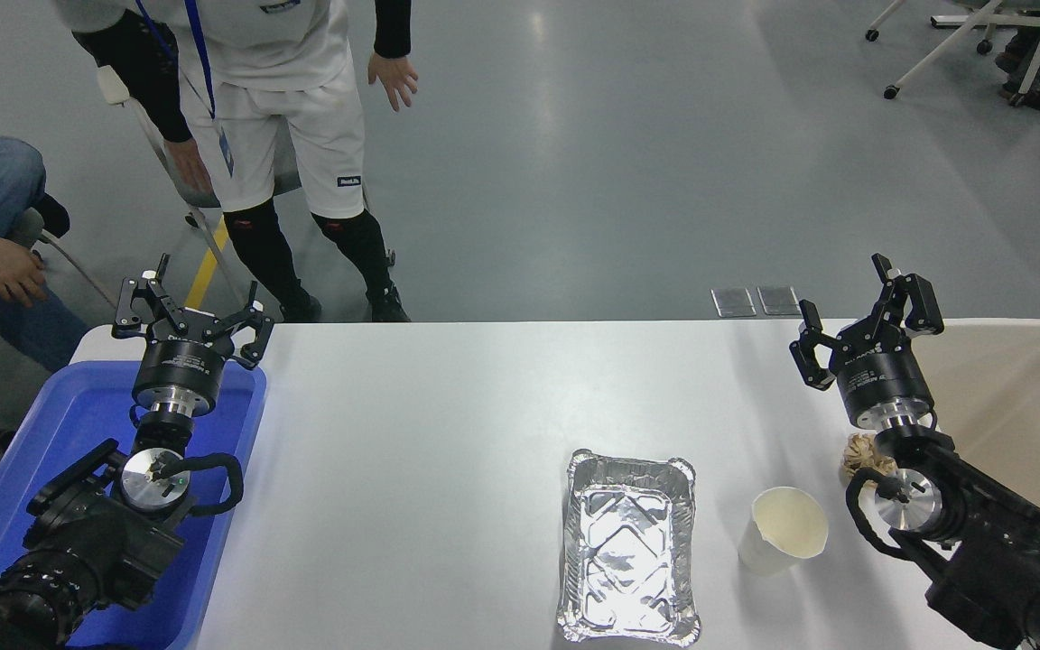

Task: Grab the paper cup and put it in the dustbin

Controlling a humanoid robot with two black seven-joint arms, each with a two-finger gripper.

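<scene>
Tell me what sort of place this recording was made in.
Most likely a robotics lab or test room. A white table stands on a bare grey floor, test items like a paper cup and foil tray are laid out, and a person stands at the far side near rolling chairs.

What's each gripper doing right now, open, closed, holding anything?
Left gripper: open, empty, over the blue tray.
Right gripper: open, empty, beside the dustbin; paper cup untouched.

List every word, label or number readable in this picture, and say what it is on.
None can be read.
Left tool collar: white print, too small.
Right tool collar: white print, blurred.
Person's white shorts: dark patch with light lettering, blurred.
Paper cup, foil tray, dustbin: no print visible.
</scene>
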